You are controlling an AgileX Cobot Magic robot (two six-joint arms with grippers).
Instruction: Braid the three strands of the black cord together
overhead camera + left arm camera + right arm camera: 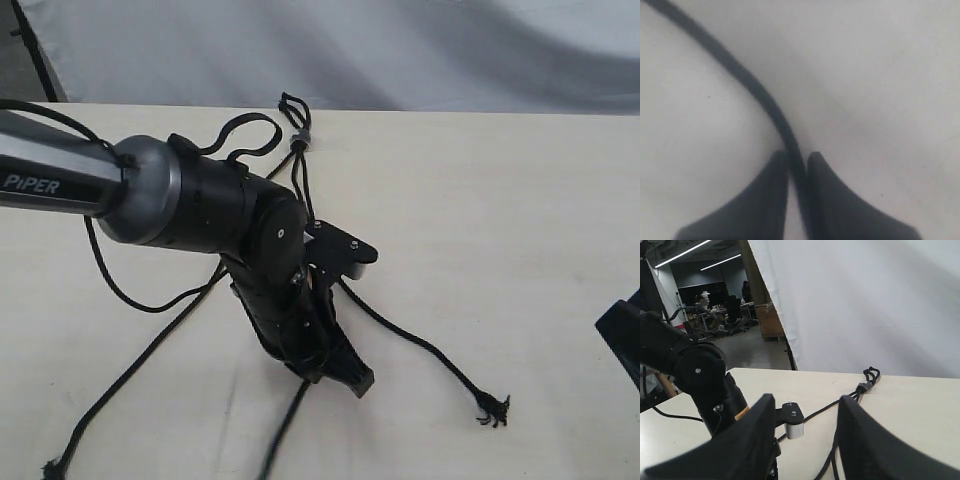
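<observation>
Between left hand point(797, 172) fingers: strand point(747, 82)

I see the black cord point(300, 170) lying on the surface point(500, 220), its grey band point(303, 139) at the far edge, short loops point(292, 103) just behind it. The three strands point(420, 345) fan out toward me from the band: one runs to near left point(130, 385), one to near right, tip point(493, 408) well apart from the rest, one point(285, 425) down the middle. My left gripper point(335, 375) sits mid-surface over the middle strand point(755, 90), which passes between its jaws. My right gripper point(807, 440) is off at the right edge, well apart from the cord, band point(863, 386) beyond it.
</observation>
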